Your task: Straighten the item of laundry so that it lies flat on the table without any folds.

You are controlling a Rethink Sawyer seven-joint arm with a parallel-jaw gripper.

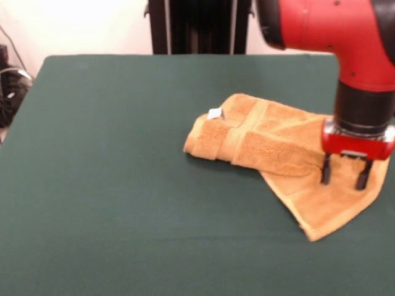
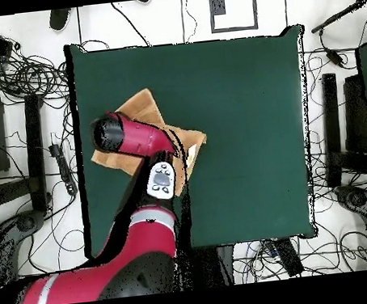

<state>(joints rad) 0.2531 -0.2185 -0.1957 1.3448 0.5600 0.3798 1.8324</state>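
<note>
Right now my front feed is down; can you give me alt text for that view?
An orange-tan terry towel lies partly folded on the dark green table, one side doubled over, with a white label tag on top. The red arm's gripper is over its flat right part, fingers open and pointing down.

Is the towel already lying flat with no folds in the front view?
No, the towel is still doubled over itself on the table, with a thick rolled fold along its left side near the white tag.

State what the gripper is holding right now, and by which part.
Nothing is held. The gripper is open, its fingers spread above the towel, near its right corner.
</note>
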